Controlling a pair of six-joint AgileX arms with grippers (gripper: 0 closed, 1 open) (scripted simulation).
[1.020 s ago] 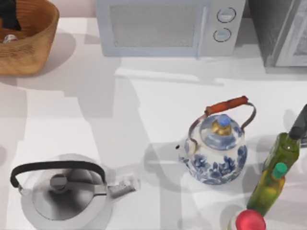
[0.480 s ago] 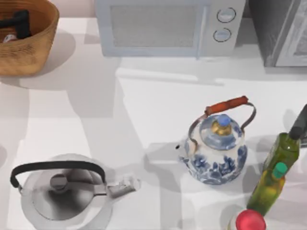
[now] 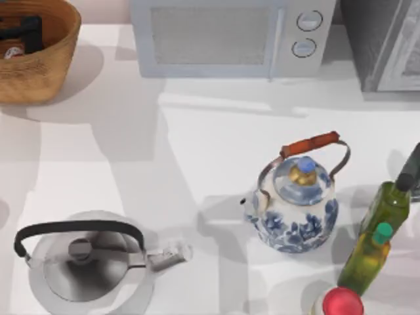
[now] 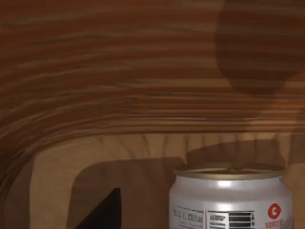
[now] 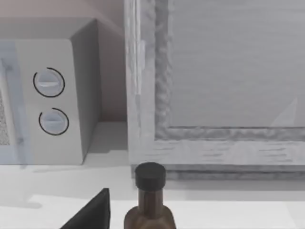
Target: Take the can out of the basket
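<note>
The tan wicker basket (image 3: 46, 65) stands at the table's far left corner. My left gripper (image 3: 21, 34) is down inside it, open, with nothing between its fingers. The can (image 3: 11, 52) stands upright on the basket floor beside the gripper, partly hidden by it. In the left wrist view the can (image 4: 230, 200) is close ahead and to one side, silver-topped, white with a red mark. One dark fingertip (image 4: 102, 214) shows apart from it, against the basket's inner wall (image 4: 119, 71). My right gripper (image 5: 143, 225) is parked past the table's right side, open.
A microwave (image 3: 223, 36) stands along the back. A grey kettle (image 3: 85, 262) sits front left and a blue-and-white kettle (image 3: 295, 203) right of centre. Olive bottles (image 3: 384, 210) and a red-capped bottle (image 3: 341, 303) crowd the front right corner. A dark-capped bottle (image 5: 150, 177) rises by the right gripper.
The left gripper has turned and settled deeper inside the basket, closer to the can. The can has stayed in place and the right arm has not moved.
</note>
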